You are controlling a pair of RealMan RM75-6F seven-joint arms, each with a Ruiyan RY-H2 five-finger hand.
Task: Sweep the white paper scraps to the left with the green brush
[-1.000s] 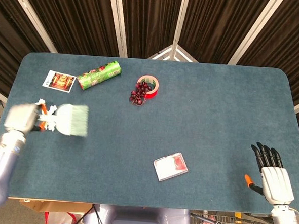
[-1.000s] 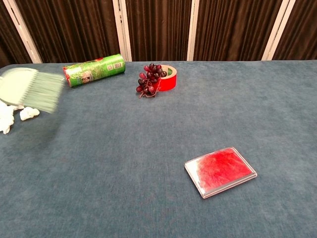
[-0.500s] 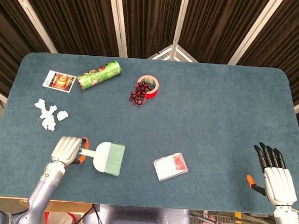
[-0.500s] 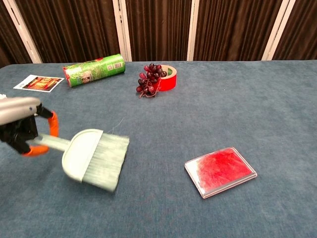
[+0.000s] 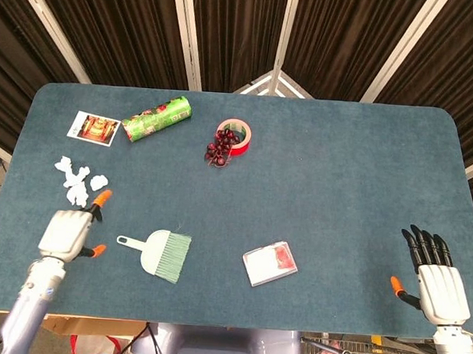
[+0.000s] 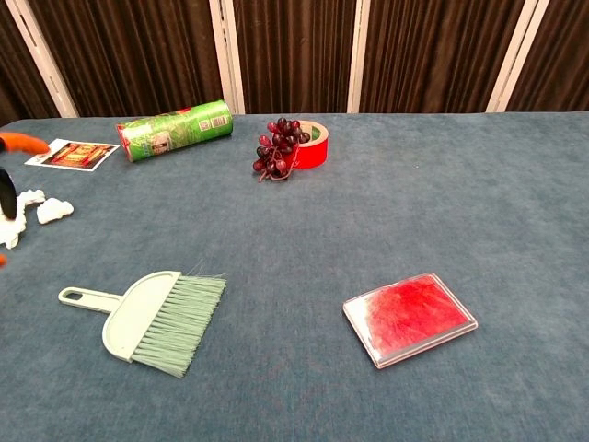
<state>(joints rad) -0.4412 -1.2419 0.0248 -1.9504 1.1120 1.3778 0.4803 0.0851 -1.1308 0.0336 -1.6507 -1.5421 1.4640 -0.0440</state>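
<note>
The green brush [image 5: 161,253] lies flat on the table near the front left, handle pointing left, bristles to the right; the chest view shows the brush [image 6: 152,318] too. Nothing holds it. My left hand [image 5: 71,229] hovers just left of the handle, fingers apart and empty; only its fingertips [image 6: 13,157] show at the chest view's left edge. The white paper scraps [image 5: 76,181] sit in a small heap beyond the left hand, near the table's left side, and show as scraps [image 6: 37,214] in the chest view. My right hand [image 5: 437,277] hovers open at the front right corner.
A green can [image 5: 156,117] lies on its side beside a photo card [image 5: 93,127] at the back left. Red tape roll [image 5: 237,135] and dark grapes [image 5: 219,151] sit mid-back. A clear box with red filling [image 5: 270,263] lies right of the brush.
My left hand carried the brush from the scraps toward the front, laid it on the table, let go and drew back to the left. The right hand stayed put.
</note>
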